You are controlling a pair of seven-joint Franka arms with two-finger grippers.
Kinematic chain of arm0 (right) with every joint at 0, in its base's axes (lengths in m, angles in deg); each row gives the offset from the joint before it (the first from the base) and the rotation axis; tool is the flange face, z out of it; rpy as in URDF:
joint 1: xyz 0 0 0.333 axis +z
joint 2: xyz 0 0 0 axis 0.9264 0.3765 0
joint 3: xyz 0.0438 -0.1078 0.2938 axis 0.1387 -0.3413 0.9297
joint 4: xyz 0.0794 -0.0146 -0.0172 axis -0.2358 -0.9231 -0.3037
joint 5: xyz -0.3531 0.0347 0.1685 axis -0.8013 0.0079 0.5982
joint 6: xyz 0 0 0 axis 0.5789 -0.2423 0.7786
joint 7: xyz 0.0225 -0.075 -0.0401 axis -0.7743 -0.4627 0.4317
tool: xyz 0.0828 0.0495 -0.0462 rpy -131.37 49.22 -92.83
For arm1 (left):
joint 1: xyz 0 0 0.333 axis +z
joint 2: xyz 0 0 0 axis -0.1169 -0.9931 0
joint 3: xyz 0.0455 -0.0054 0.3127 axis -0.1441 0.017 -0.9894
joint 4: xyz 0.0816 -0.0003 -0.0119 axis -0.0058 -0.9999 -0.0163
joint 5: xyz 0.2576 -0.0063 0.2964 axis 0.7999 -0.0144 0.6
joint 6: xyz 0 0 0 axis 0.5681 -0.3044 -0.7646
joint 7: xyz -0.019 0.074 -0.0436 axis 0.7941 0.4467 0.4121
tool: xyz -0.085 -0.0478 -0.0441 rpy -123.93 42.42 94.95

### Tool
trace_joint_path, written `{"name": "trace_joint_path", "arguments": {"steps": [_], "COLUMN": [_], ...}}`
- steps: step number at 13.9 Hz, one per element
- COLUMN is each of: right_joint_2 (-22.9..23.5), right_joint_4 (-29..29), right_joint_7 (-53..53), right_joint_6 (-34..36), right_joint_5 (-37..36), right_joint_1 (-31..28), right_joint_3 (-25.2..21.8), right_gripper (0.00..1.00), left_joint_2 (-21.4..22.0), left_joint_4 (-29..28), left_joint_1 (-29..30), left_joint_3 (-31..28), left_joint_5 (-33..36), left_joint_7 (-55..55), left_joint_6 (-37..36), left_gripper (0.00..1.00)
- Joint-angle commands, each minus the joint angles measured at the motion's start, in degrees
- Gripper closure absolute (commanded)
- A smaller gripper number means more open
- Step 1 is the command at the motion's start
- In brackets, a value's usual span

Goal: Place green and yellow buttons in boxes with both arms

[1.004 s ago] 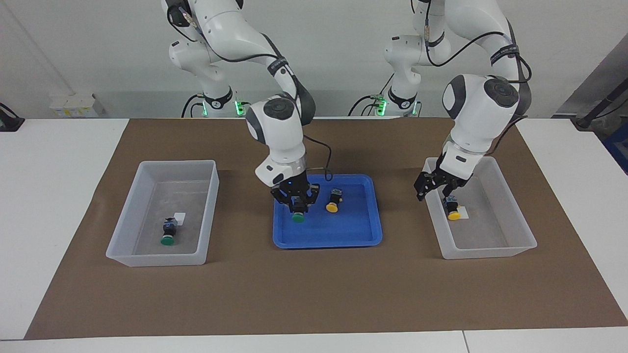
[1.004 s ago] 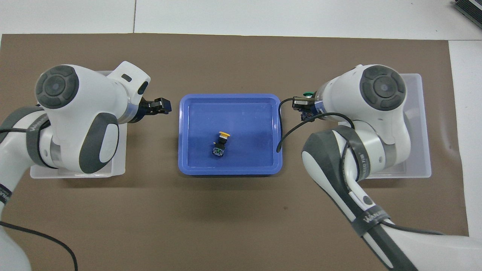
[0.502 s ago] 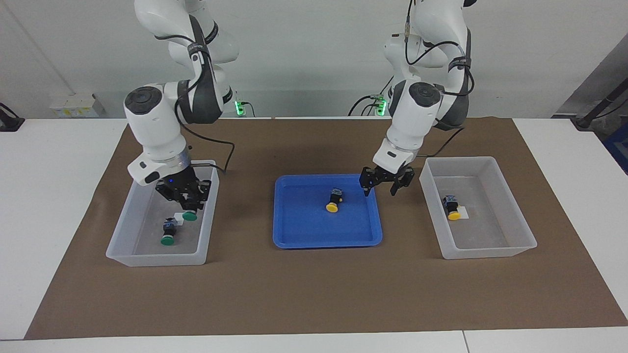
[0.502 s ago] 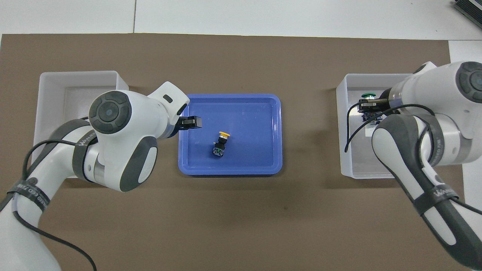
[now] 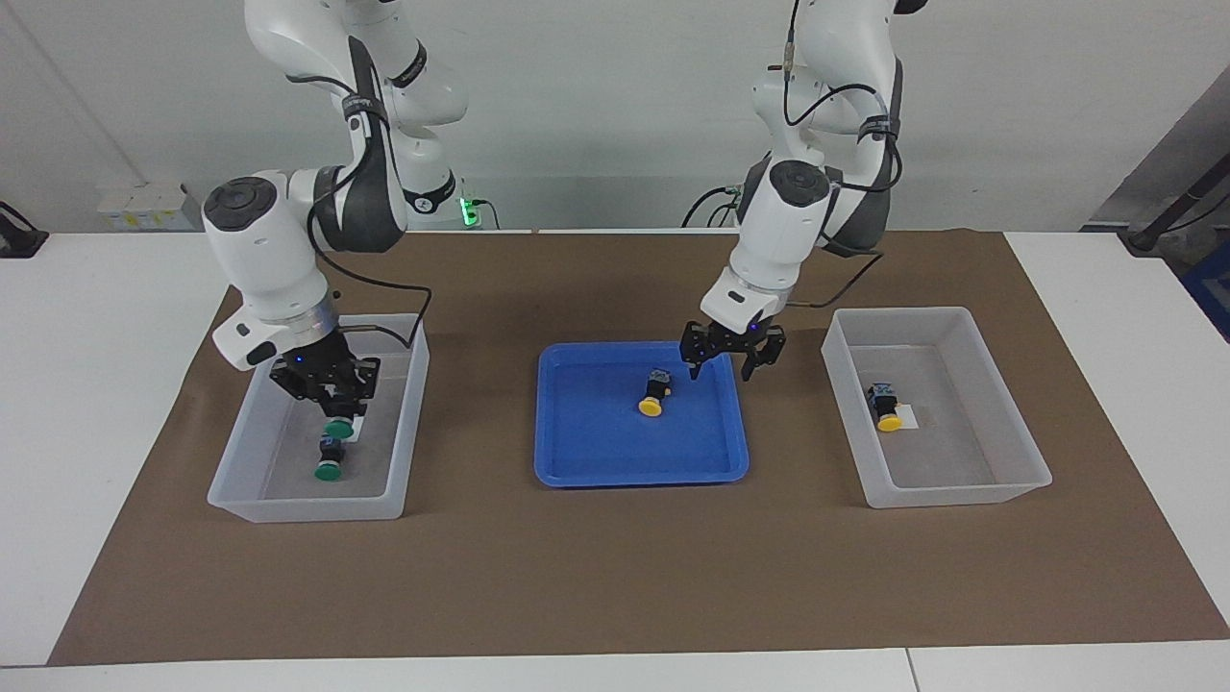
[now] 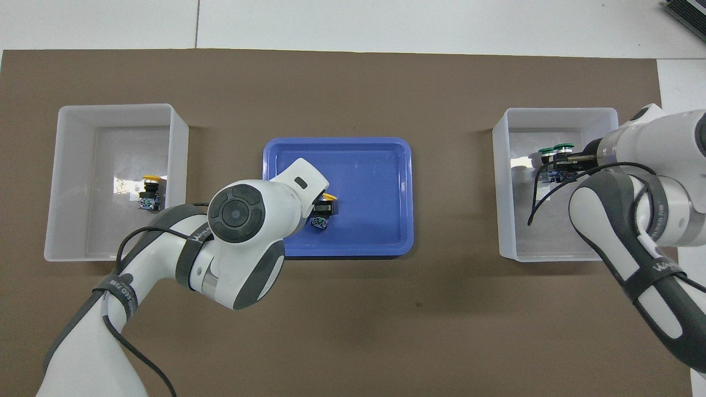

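My right gripper is shut on a green button, cap sideways, and holds it over the box at the right arm's end. A second green button lies on that box's floor, just under the held one. One yellow button lies in the blue tray. My left gripper hangs open over the tray, just beside this button. Another yellow button lies in the box at the left arm's end. From overhead, the left gripper hides only the middle of the tray's yellow button.
Both boxes and the blue tray sit in a row on a brown mat, the tray in the middle. White tabletop surrounds the mat. Cables trail from both wrists.
The right arm carried the green button from the tray to its box and is still lowering it. The left arm left its box and moved over the tray beside the yellow button.
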Motion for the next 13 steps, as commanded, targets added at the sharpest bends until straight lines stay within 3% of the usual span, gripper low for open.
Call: {"name": "trace_joint_path", "arguments": {"steps": [1,7,8,10,13], "right_joint_2": [1.3,4.2,4.5,4.5,4.5], "right_joint_4": [-0.6,-0.7,-0.7,-0.7,-0.6], "right_joint_7": [5.0,5.2,5.1,5.1,5.1], "right_joint_6": [-3.7,-5.5,-5.6,-5.6,-5.4], "right_joint_5": [0.6,-0.2,-0.2,-0.3,-0.3], "right_joint_1": [-3.6,-5.3,-5.4,-6.0,-6.0], "right_joint_3": [0.8,0.7,0.7,0.7,0.7], "right_gripper": [1.00,1.00,0.85,0.43,0.41], "left_joint_2": [-1.3,-3.7,-3.8,-4.8,-4.9], "left_joint_4": [-1.0,-2.1,-2.1,-2.3,-2.6], "left_joint_1": [-2.1,-4.5,-4.5,-5.2,-5.2], "left_joint_3": [-0.9,-0.9,-0.9,-1.0,-1.0], "left_joint_5": [-0.5,-0.5,-0.5,-0.5,-0.5], "left_joint_7": [1.4,3.8,3.8,3.8,3.8], "left_joint_6": [2.6,5.1,5.2,5.6,6.5], "left_gripper": [0.13,0.13,0.14,0.18,0.33]}}
